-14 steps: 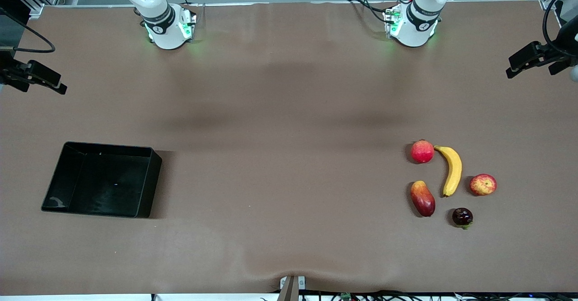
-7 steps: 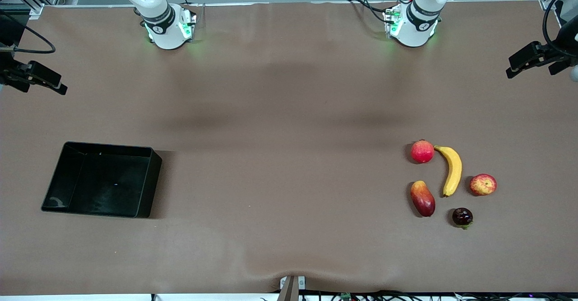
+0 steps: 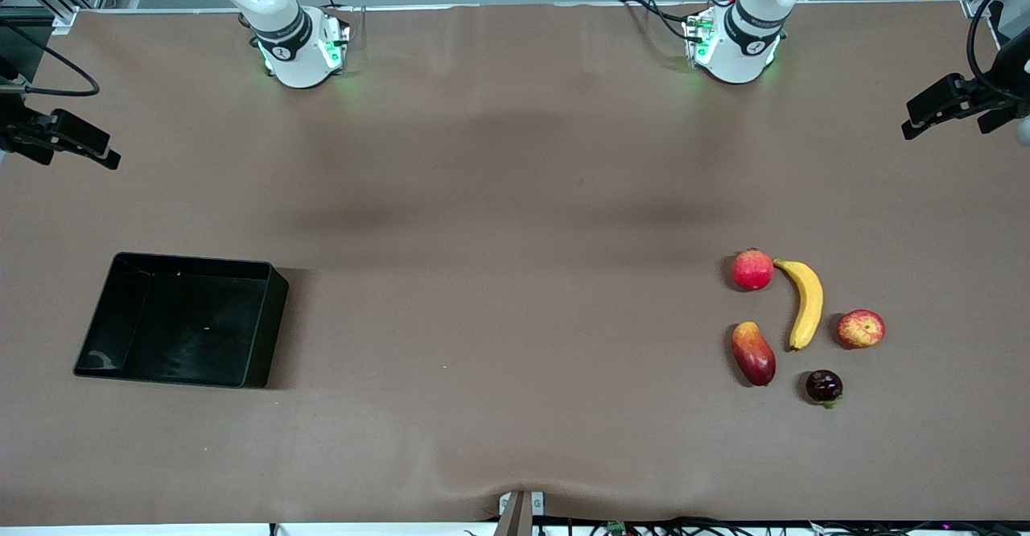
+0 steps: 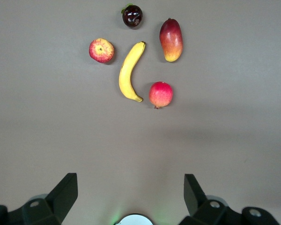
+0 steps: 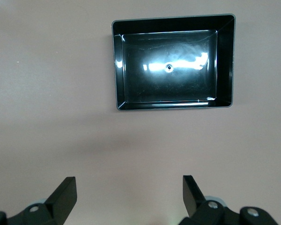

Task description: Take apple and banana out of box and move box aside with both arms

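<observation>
The yellow banana [image 3: 806,303] [image 4: 129,72] lies toward the left arm's end of the table. Beside it is the red-and-yellow apple [image 3: 860,328] [image 4: 101,50]. The black box [image 3: 185,327] [image 5: 168,65] stands with nothing in it toward the right arm's end. My left gripper [image 4: 130,180] hangs high over bare table between its base and the fruits, open and holding nothing. My right gripper [image 5: 129,183] hangs high over bare table short of the box, open too. Both grippers show in the front view.
Round the banana lie a plain red round fruit [image 3: 752,270], a red-yellow mango-like fruit [image 3: 753,353] and a small dark fruit [image 3: 824,386]. The arm bases [image 3: 302,49] [image 3: 732,45] stand along the table's edge farthest from the front camera. Black gripper fingers [image 3: 949,101] [image 3: 64,138] jut in at both ends.
</observation>
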